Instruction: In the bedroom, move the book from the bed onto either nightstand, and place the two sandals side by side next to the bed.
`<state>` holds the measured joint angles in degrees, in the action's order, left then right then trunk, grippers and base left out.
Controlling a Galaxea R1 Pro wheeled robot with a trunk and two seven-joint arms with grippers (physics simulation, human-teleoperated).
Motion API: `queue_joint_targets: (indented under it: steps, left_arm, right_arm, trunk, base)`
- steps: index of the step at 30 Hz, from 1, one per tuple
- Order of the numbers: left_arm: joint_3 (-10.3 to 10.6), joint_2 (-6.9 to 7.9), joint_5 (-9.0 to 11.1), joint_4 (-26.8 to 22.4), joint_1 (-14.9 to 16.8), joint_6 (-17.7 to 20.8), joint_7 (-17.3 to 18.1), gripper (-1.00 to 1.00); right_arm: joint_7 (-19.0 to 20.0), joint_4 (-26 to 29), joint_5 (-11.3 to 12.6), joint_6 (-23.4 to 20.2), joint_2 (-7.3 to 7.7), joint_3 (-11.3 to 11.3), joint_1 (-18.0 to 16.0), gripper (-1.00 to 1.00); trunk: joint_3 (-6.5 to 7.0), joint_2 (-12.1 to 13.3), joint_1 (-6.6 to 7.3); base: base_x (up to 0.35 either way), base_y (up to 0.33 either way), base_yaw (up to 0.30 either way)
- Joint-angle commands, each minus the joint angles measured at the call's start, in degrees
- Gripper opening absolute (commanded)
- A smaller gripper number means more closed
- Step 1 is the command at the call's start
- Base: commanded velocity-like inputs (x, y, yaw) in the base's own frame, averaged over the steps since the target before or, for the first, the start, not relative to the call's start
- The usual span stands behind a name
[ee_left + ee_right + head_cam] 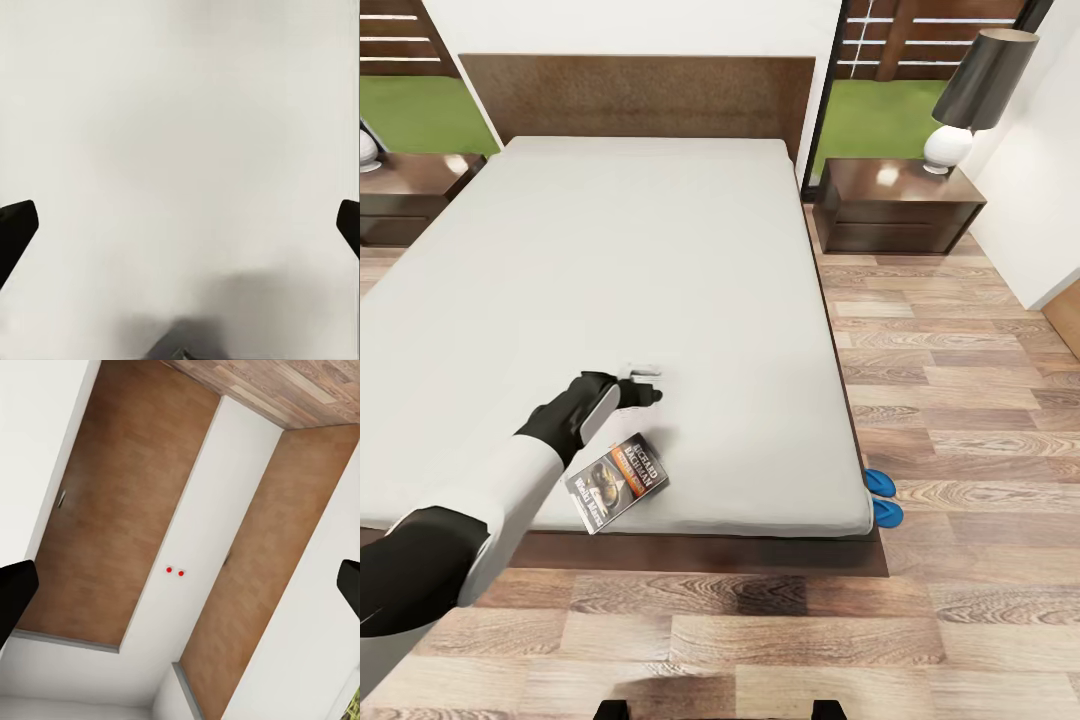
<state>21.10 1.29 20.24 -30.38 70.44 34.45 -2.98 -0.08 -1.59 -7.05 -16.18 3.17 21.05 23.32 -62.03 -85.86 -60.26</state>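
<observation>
Left gripper (645, 383) is spread wide, nothing held, parked just past the book (616, 482), which lies slanted near the bed's (660, 250) foot edge.

bright even daylight | glare on nightstand (895, 180) top | soft shadows | sharp render

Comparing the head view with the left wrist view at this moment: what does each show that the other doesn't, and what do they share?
Head view alone: the book near the mattress's foot edge, the left gripper over the bed beyond it, two sandals on the floor at the bed's corner, and a nightstand with a lamp. Left wrist view alone: both fingertips, set wide apart. Shared: the light-grey mattress.
</observation>
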Motion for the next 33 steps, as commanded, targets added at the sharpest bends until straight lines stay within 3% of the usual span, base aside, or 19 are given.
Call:
queue_joint_targets:
  steps: [1, 14, 21, 24, 27, 28, 30, 33]
  left_arm:
    - [0.43, 0.08, 0.50, -0.09, 0.04, 0.19, -0.31, 1.00]
    - [0.19, 0.55, 0.50, -0.09, 4.10, 0.00, -2.44, 1.00]
    - [0.12, 1.23, 0.47, -0.02, 8.15, 0.13, -3.79, 1.00]
    - [0.10, 2.12, 0.45, 0.07, 10.23, 0.21, -4.62, 1.00]
    - [0.09, 4.81, 0.43, 0.14, 12.83, 0.32, -6.60, 1.00]
    - [0.09, 4.81, 0.43, 0.14, 12.83, 0.32, -6.60, 1.00]
    - [0.11, 7.26, 0.41, 0.13, 14.17, 0.36, -8.15, 1.00]
    - [0.14, 8.55, 0.39, 0.10, 14.75, 0.34, -8.91, 1.00]
  right_arm:
    - [-0.01, 0.09, -0.60, -0.25, 0.00, -0.10, 0.02, 1.00]
    - [-0.01, 0.16, -0.67, -0.22, -0.28, -0.06, -0.02, 1.00]
    - [-0.08, 0.18, -0.73, 0.04, -0.36, -0.08, -0.03, 1.00]
    - [-0.17, 0.18, -0.75, 0.19, -0.36, -0.10, -0.03, 1.00]
    - [-0.29, 0.29, -0.76, 0.36, -0.33, -0.11, -0.10, 1.00]
    - [-0.29, 0.29, -0.76, 0.36, -0.33, -0.11, -0.10, 1.00]
    - [-0.37, 0.49, -0.77, 0.50, -0.26, -0.15, -0.23, 1.00]
    - [-0.40, 0.62, -0.77, 0.60, -0.21, -0.16, -0.28, 1.00]
  trunk:
    - [-0.02, -0.02, 0.00]
    - [-0.02, -0.02, 0.00]
    - [-0.02, -0.02, 0.00]
    - [-0.02, -0.02, 0.00]
    - [-0.02, -0.02, 0.00]
    - [-0.02, -0.02, 0.00]
    - [-0.02, -0.02, 0.00]
    - [-0.02, -0.02, 0.00]
  base:
    - [0.000, 0.000, 0.000]
    - [0.000, 0.000, 0.000]
    - [0.000, 0.000, 0.000]
    - [0.000, 0.000, 0.000]
    - [0.000, 0.000, 0.000]
    - [0.000, 0.000, 0.000]
    - [0.000, 0.000, 0.000]
    - [0.000, 0.000, 0.000]
